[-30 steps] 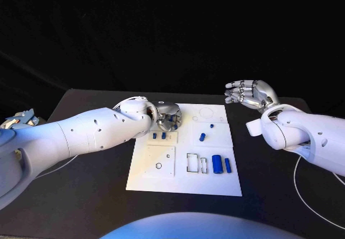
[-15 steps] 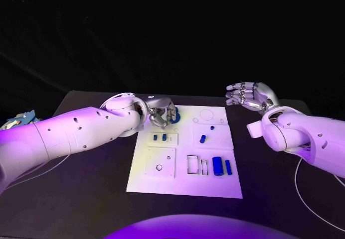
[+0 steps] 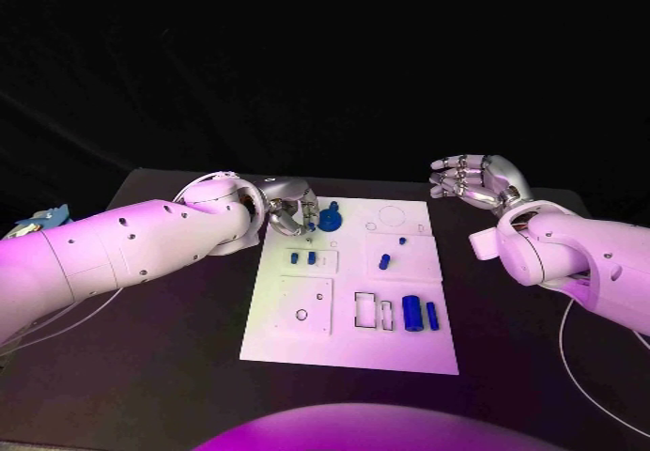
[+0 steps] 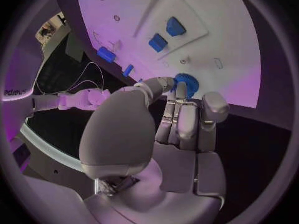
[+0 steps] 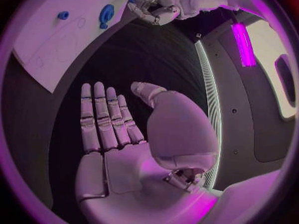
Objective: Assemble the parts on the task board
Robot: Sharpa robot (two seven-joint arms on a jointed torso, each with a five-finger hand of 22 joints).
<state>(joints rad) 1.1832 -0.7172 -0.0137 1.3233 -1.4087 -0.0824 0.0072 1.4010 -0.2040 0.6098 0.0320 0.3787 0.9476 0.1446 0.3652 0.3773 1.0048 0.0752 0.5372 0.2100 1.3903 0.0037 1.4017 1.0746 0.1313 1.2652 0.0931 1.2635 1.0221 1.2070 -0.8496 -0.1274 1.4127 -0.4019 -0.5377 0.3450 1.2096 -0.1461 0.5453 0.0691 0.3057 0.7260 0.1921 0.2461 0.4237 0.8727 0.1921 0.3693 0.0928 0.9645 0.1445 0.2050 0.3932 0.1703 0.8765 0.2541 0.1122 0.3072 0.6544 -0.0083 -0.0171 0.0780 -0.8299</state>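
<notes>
Nearest the robot, the white task board (image 3: 349, 349) lay flat on the black bench (image 3: 162, 376), its long side running from 6 o'clock toward 12. On its near half, at about 4 o'clock from the board's middle, two blue cylinders (image 3: 410, 312) lay side by side beside an outlined rectangular slot (image 3: 364, 309). Further up, two small blue pegs (image 3: 302, 256) sat close together in the raised panel on the 9 o'clock side, and another small blue part (image 3: 385, 261) sat in the panel at about 2 o'clock from the middle.

Beyond these, at the board's far edge toward 11 o'clock, a blue gear-like disc (image 3: 331, 222) rested on the board. The left hand (image 3: 290, 214) was at that same corner with its fingers curled in beside the disc; the fingertips (image 4: 182, 90) held a small blue peg, just clear of the disc.

Farthest out, at about 2 o'clock and well off the board's edge, the right hand (image 3: 474, 181) hung above the bench. In the right wrist view its fingers (image 5: 99, 115) lay straight and apart from the thumb, holding nothing.
</notes>
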